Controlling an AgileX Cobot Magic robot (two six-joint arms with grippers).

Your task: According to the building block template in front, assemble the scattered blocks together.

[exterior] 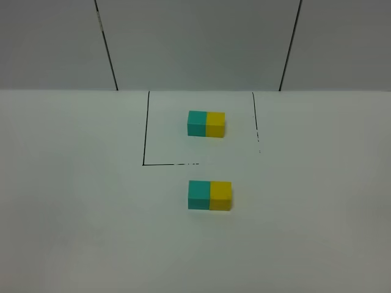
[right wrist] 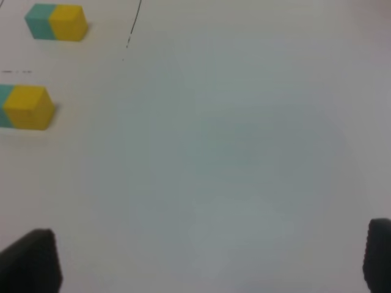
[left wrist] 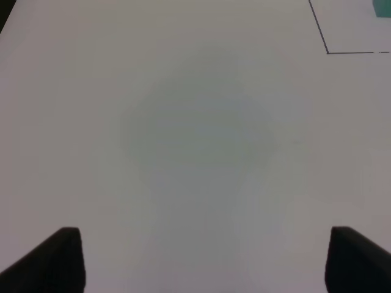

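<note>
The left gripper (left wrist: 204, 259) stands spread, its two dark fingertips (left wrist: 58, 256) wide apart at the edges of the left wrist view with nothing between them. Below it lies only bare white table (left wrist: 195, 152); a corner of the black outline (left wrist: 328, 52) and a sliver of teal show far off. The right gripper (right wrist: 211, 262) is likewise spread to its widest and empty, hanging above bare table. Neither arm appears in the exterior high view, which suggests both are parked off to the sides, clear of the work area.

Outward from the grippers, the building block template (exterior: 206, 124) sits inside the outlined rectangle (exterior: 145, 128) at the far middle of the table, teal half left, yellow half right. The outline appears to reserve that zone for the reference piece.

The scattered blocks lie just outside the outline on the near side. The teal cube (exterior: 199, 195) and the yellow cube (exterior: 221, 195) stand touching side by side, teal left, yellow right, matching the template's order. The right wrist view shows the same yellow cube (right wrist: 27, 108) against its teal neighbour.

Judged from this layout, the assembly looks complete, and no grip is required.
</note>
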